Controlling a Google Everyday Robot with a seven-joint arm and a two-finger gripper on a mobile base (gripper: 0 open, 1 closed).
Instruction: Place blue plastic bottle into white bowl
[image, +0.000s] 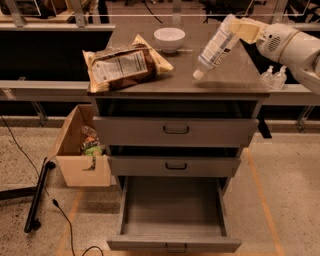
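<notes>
Grey desk (235, 82): blue plastic bottle (217, 47) held tilted near right edge

Its back edge carries the white bowl (169, 39), midway along; a brown snack bag (125, 65) lies toward the left edge. Over the back right corner hangs the end effector (241, 27), clamped on the bottle's base. The bottle slants cap-down above the desk's right part, well apart from the bowl. The bottom drawer (172, 210) stands open.

We see a brown snack bag (125, 67) lying on the drawer cabinet (220, 131), left side of its top. A cardboard box (75, 167) stands left of the cabinet, two pump bottles (274, 77) right of it. Its bottom drawer (172, 215) is open.
</notes>
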